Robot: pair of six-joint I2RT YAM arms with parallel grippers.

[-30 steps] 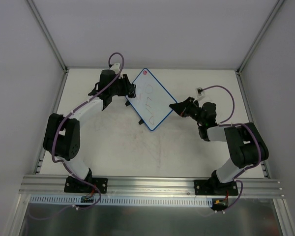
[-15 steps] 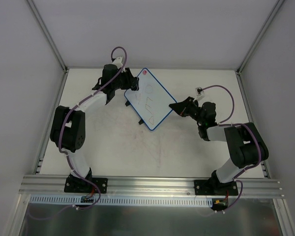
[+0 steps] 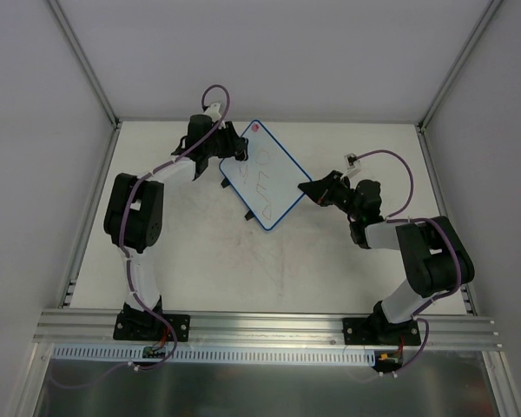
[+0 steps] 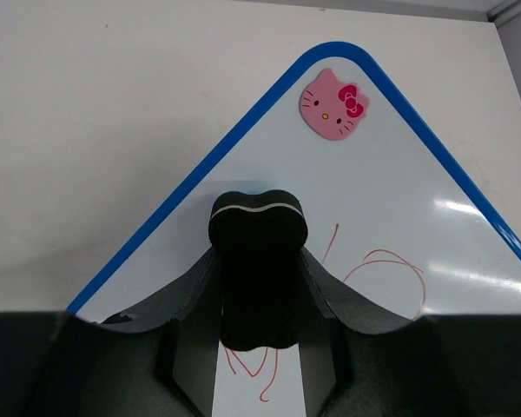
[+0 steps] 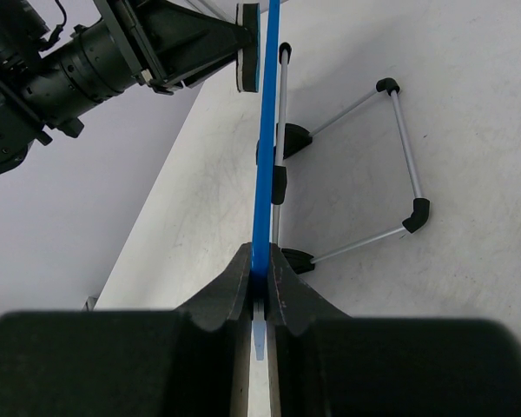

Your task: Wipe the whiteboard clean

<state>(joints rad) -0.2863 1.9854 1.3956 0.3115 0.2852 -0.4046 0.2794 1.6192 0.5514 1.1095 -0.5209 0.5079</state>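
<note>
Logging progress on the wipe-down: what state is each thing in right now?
Blue-framed white whiteboard: propped up at a tilt, red marks on its face.
Black bone-shaped eraser block: gripped, held just off the board face.
Left gripper: shut on the eraser.
Right gripper: shut on the board's edge.
Thin wire stand: folded out behind the board.

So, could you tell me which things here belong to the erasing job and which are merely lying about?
Job: whiteboard, black eraser, red marker drawings.
Incidental: Hello Kitty magnet, wire stand behind the board.
</note>
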